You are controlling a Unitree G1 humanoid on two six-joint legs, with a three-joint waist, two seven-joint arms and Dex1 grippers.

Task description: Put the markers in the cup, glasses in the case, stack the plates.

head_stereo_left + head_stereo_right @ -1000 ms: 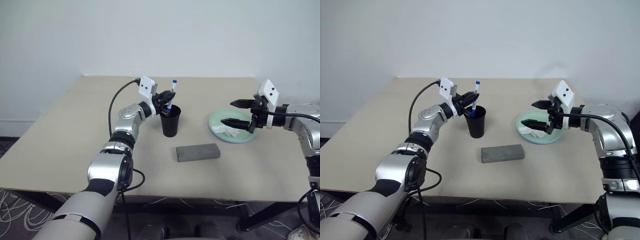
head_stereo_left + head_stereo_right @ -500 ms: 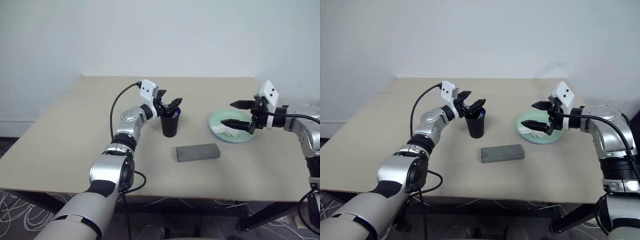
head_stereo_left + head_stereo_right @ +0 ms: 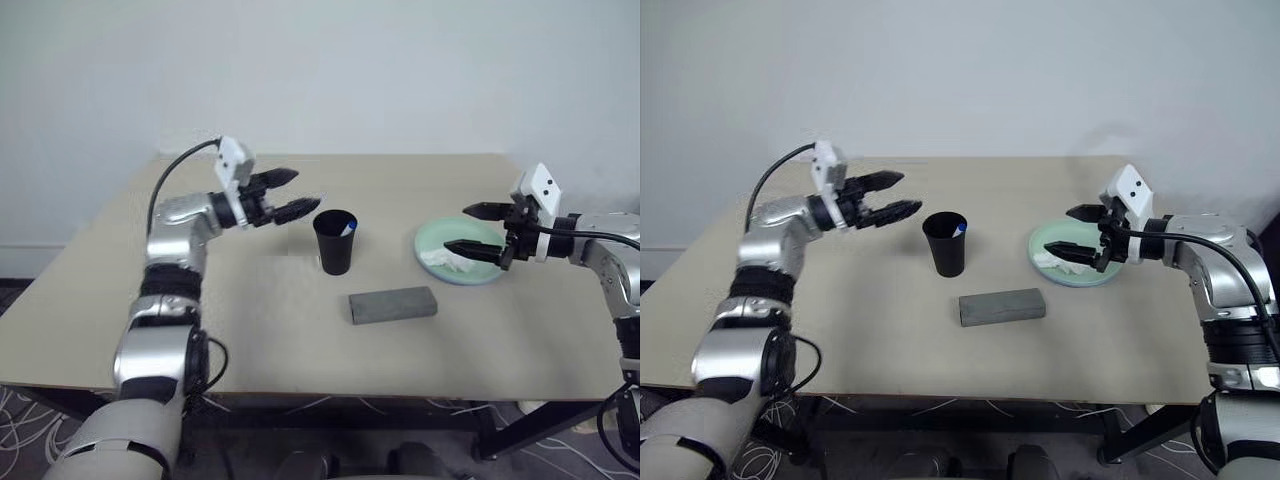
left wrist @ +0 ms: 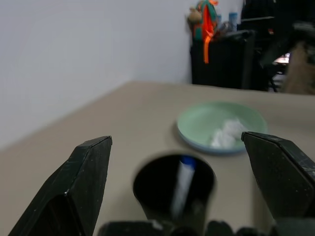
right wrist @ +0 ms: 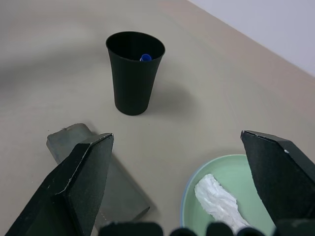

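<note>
- The left tool is seen with both fingers spread wide and nothing between them; it is held level above the table, to the left of the cup and apart from it.
- The right tool is likewise spread wide and empty, held over the near left rim of the plate.
- The cup is seen upright near the middle of the table. A marker with a blue cap is seen inside it, leaning against the inner wall, its cap just below the rim.
- A second marker cannot be made out inside the dark cup.
- The plate on top is mint green, and a light blue edge is seen just under its rim, so the two plates are taken to be stacked; they lie on the right part of the table.
- A crumpled white tissue is seen lying on the green plate, toward its near left side, under the right tool's lower finger.
- The grey case is seen closed and flat on the table, in front of the cup and slightly to its right, well apart from both tools.
- The glasses cannot be made out; whether they are in the closed case cannot be told.
</note>
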